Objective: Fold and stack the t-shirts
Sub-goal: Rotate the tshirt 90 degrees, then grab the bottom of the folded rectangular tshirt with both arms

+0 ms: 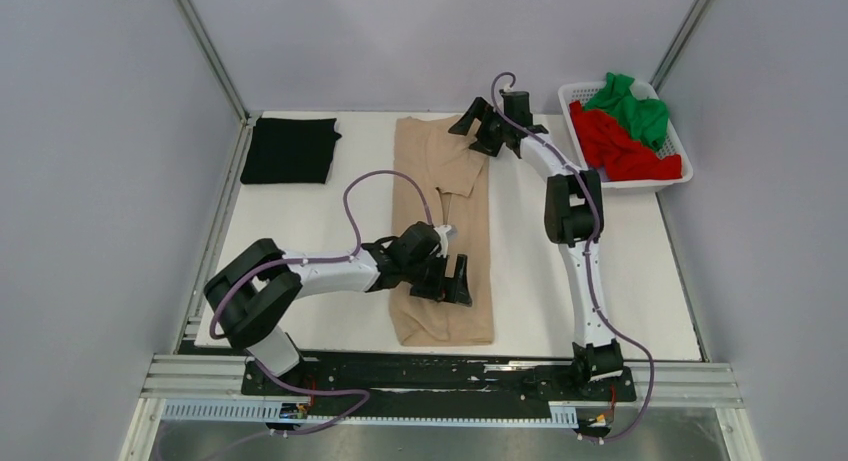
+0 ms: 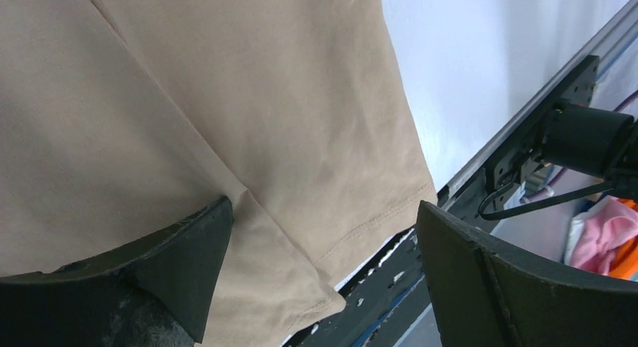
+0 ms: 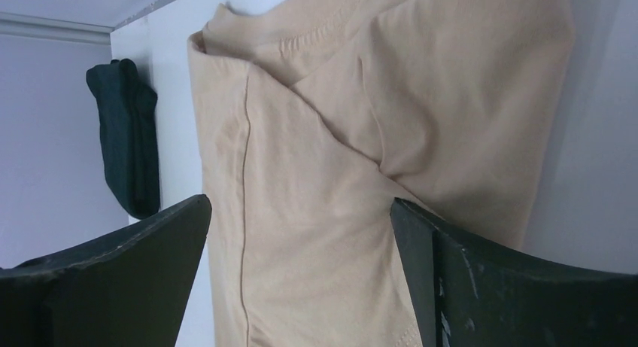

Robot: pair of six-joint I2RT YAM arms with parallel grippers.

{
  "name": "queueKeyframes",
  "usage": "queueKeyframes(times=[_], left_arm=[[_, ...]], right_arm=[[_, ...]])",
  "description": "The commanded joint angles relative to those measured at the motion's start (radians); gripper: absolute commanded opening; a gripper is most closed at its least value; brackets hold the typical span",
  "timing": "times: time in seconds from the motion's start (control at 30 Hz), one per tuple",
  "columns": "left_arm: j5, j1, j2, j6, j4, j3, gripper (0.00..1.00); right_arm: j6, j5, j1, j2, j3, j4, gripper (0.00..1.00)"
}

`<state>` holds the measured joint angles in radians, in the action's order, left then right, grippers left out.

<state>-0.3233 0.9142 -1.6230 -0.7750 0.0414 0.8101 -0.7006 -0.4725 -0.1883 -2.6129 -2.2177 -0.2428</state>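
beige t-shirt (image 1: 466, 236): long axis 12–6 o'clock | left claw (image 1: 452, 281): apart, empty, over 6 o'clock end | right claw (image 1: 479, 129): apart, empty, over 12 o'clock end

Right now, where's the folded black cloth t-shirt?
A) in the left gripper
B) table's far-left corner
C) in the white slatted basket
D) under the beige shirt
B: the black cloth t-shirt lies flat at the white table's far-left corner, apart from the white slatted plastic basket holding the red shirt and green shirt.
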Motion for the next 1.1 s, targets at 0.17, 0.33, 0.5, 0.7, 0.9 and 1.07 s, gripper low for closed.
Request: queueKeyframes(times=[0.17,0.33,0.5,0.7,0.9,1.07], left_arm=[[0.118,0.102,0.139,0.056,0.295,-0.024,1.0],[0.213,0.119,0.331,0.063,0.401,-0.048,1.0],[0.271,0.122,0.518,0.027,0.524,-0.104,1.0],[0.275,0.127,0.569,-0.004,0.58,-0.176,0.85],[0.32,0.14,0.466,-0.009,0.569,-0.158,0.63],[0.372,0.157,0.402,-0.013,0.533,-0.135,0.61]], right_arm=[[0.22,0.15,0.009,0.093,-0.037,-0.084,1.0],[0.284,0.176,0.008,0.293,0.109,-0.117,1.0],[0.246,0.215,-0.006,0.567,0.463,-0.117,1.0],[0.076,0.306,-0.09,0.917,0.978,-0.12,1.0],[-0.018,0.413,-0.283,1.178,1.345,-0.105,1.0],[-0.099,0.415,-0.386,1.299,1.491,-0.162,0.99]])
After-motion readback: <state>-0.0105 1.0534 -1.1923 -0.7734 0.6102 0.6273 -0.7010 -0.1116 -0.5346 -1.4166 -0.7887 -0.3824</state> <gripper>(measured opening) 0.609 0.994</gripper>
